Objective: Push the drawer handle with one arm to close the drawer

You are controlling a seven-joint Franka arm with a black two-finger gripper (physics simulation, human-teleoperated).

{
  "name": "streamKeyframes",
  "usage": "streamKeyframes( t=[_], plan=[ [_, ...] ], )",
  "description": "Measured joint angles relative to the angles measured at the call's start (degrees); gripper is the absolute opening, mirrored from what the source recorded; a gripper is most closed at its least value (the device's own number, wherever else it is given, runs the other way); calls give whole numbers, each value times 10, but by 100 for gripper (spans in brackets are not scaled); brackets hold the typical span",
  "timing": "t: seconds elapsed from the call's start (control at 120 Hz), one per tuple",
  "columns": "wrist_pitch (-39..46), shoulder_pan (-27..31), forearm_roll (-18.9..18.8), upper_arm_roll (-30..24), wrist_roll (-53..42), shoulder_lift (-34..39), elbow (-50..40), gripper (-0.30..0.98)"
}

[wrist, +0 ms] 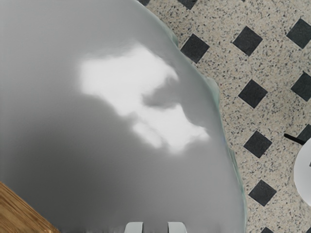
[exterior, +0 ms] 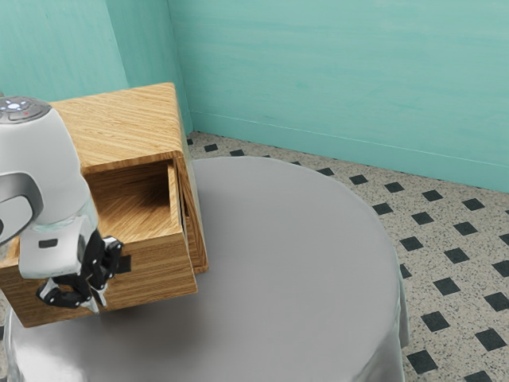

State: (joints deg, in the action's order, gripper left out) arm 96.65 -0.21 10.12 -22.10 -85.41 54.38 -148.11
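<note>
Drawer (exterior: 159, 272) near slightly parted gripper (exterior: 99, 305)

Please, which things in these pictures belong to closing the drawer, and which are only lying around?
For the job:
- open drawer
- its wooden cabinet
- gripper, near the drawer front

Only around:
- grey-covered table
- tiled floor
- turquoise wall

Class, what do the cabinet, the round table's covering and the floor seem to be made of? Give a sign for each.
Cabinet: wood or a wood-look finish, fairly smooth; streaky brown grain shows.
Table covering: probably grey cloth, perhaps satiny; its edge hangs in folds, and bright patches shine.
Floor: apparently terrazzo or speckled stone-look tile, with dark diamond insets.
</note>
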Motion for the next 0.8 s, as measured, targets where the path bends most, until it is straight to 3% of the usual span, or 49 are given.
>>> streamKeyframes(
  t=[0.158,0.8],
  plan=[
    [6,8,-2,42,-33,-3,-2,-7],
    [30,38,-2,73,-149,-34,-6,-10]
  ],
)
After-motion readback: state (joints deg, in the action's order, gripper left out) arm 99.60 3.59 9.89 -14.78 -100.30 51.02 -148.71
